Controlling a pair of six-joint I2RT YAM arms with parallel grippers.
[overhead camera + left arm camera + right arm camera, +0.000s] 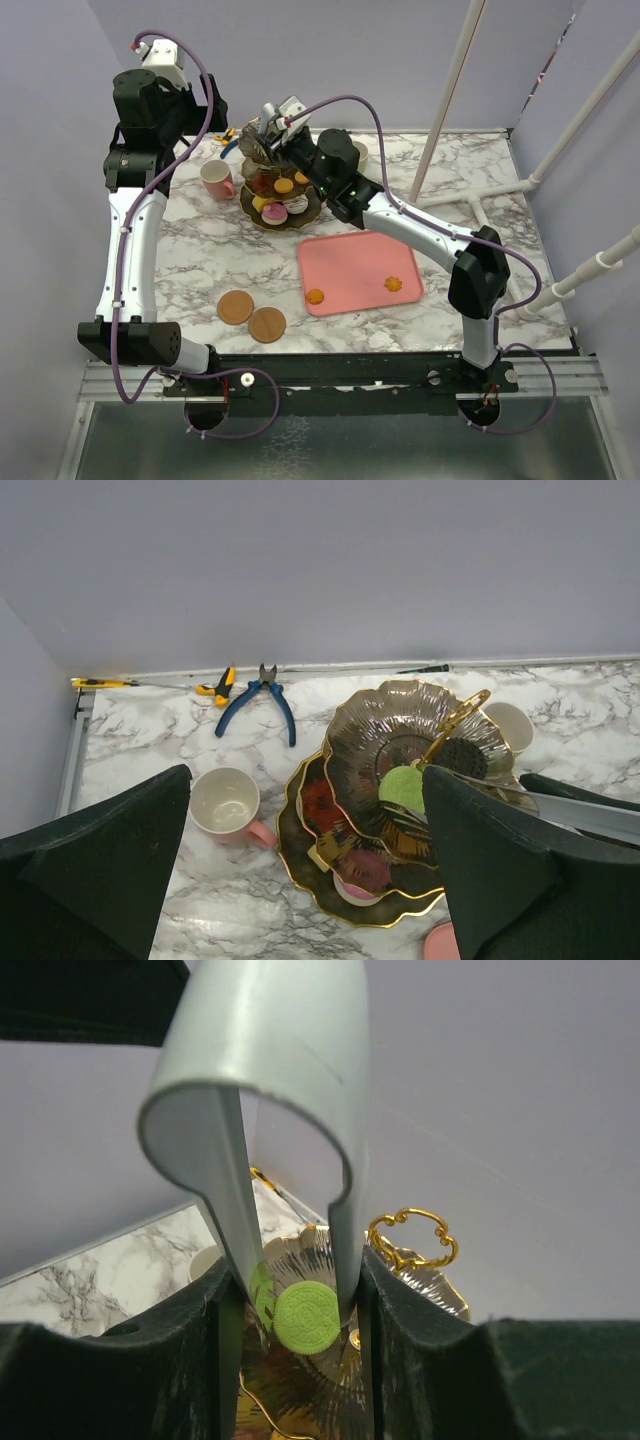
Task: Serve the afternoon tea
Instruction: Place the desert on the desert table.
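Top external view: the stand (283, 200) has treats on it, but two orange cookies (316, 296) lie on the pink tray (350, 255), and the pink mug (215, 178) is not on the coasters (236, 307) yet. Left wrist view: the left gripper (305, 800) is wide open and holds nothing. Right wrist view: the right gripper (295, 1290) squeezes grey tongs (260, 1060), which pinch a green cookie (305, 1318) just over the stand's top plate.

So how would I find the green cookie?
Look at the dark tiered stand at the back of the marble table. Over its top plate, silver tongs pinch a round cookie. It is bright green; none of the other treats is.
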